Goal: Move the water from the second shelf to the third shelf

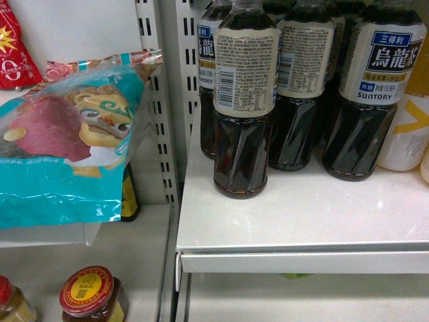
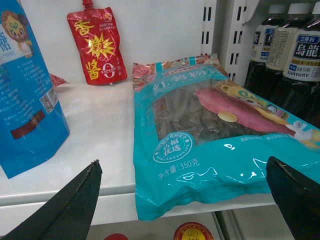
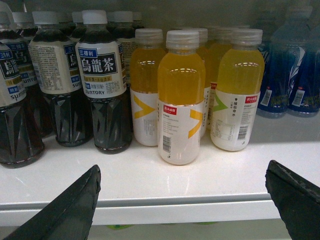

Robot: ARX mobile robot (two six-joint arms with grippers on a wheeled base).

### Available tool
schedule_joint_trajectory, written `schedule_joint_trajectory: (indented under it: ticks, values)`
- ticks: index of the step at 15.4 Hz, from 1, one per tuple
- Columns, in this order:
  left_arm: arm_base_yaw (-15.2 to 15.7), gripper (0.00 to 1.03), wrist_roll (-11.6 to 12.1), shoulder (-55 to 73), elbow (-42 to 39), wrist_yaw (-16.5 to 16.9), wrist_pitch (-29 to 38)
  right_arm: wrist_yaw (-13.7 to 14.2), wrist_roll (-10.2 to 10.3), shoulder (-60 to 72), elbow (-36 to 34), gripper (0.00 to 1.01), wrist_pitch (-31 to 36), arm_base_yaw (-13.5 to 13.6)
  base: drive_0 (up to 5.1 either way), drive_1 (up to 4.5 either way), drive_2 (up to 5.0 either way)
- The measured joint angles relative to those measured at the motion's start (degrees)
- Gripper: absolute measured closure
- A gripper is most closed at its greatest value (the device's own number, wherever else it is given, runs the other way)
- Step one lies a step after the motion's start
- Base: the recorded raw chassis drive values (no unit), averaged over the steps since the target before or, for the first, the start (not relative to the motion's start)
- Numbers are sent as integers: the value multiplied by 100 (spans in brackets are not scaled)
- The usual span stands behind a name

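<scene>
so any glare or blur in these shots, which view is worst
Head view: soft all over, sheen on the white shelf and teal bag. Left wrist view: sharpest, small glints on the teal bag. Right wrist view: orange drink bottles are clear, but the blue bottles at the right look hazy.

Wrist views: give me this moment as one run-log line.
left claw open, empty | right claw open, empty, facing orange drink bottles | water in view

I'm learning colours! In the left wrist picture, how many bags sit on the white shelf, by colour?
Red spouted foil pouch: 1
Blue standing plastic bag: 1
Teal flat plastic bag: 1
Total: 3 (red scrap behind the blue bag not counted)
</scene>
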State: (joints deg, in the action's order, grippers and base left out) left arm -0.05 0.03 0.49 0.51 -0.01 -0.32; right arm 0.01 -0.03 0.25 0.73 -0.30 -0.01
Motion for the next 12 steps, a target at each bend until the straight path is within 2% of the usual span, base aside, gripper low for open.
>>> schedule_joint_trajectory:
  ticks: [12]
  values:
    - [0, 5, 0, 0, 0, -2, 0, 0, 0, 0, 0, 3, 0, 0, 0, 0, 0]
